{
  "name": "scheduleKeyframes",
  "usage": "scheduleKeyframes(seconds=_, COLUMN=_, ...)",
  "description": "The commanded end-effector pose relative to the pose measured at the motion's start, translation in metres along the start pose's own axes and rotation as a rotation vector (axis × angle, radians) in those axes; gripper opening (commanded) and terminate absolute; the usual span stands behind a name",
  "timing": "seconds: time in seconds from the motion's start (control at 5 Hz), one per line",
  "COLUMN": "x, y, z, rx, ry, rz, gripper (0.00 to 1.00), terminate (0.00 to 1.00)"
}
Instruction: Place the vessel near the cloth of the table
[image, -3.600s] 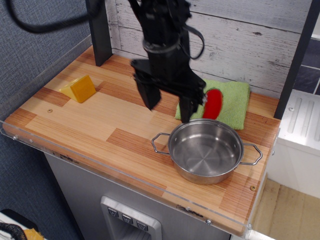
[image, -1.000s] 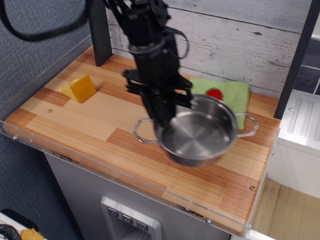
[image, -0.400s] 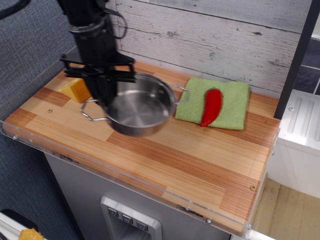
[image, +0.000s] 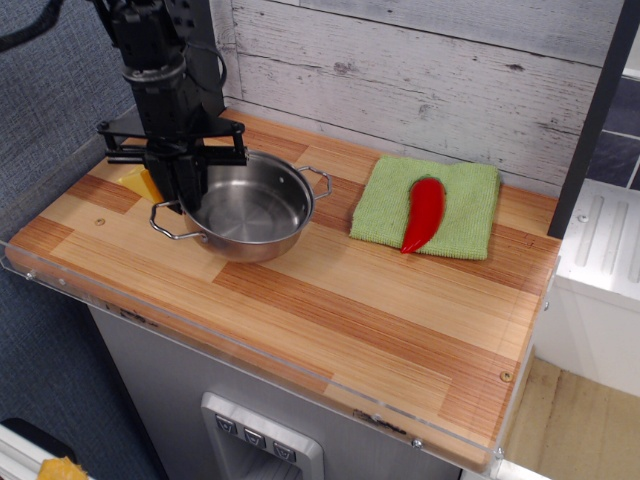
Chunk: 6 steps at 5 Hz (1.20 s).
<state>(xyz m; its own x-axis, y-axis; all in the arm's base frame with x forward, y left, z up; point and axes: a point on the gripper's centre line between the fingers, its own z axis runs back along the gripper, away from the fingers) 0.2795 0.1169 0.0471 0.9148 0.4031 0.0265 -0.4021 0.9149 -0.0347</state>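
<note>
The vessel (image: 250, 210) is a shiny shallow steel pot with two wire loop handles. It is at the left-middle of the table (image: 330, 300), tilted slightly, low over or touching the wood. My black gripper (image: 188, 195) is shut on the pot's left rim, coming down from above. The light-green cloth (image: 465, 205) lies at the back right with a red chili pepper (image: 423, 214) on it. The pot is a short gap to the left of the cloth.
A yellow wedge block (image: 140, 183) sits just left of the pot, partly hidden behind my gripper. A whitewashed plank wall (image: 420, 80) runs along the back. A dark post (image: 590, 110) stands at the back right. A clear plastic rim (image: 250, 375) edges the table.
I lifted the pot from the front right and carried it left across the table. In the last half second it moved further left and down, beside the yellow block.
</note>
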Motion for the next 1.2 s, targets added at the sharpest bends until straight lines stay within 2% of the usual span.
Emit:
scheduleKeyframes(seconds=0.0, x=0.015, y=0.001, z=-0.01, rx=-0.044, ry=-0.033, rz=0.07, gripper=0.0, terminate=0.0)
scheduleKeyframes(seconds=0.2, x=0.017, y=0.003, z=-0.017, rx=-0.012, ry=0.004, rz=0.094, gripper=0.0, terminate=0.0)
scheduleKeyframes(seconds=0.4, x=0.015, y=0.004, z=-0.019, rx=0.036, ry=0.003, rz=0.13, gripper=0.0, terminate=0.0)
scheduleKeyframes(seconds=0.6, x=0.012, y=0.009, z=-0.016, rx=0.036, ry=-0.011, rz=0.185, gripper=1.0, terminate=0.0)
scheduleKeyframes(seconds=1.0, x=0.006, y=0.01, z=0.0, rx=0.1, ry=-0.02, rz=0.197, gripper=1.0, terminate=0.0)
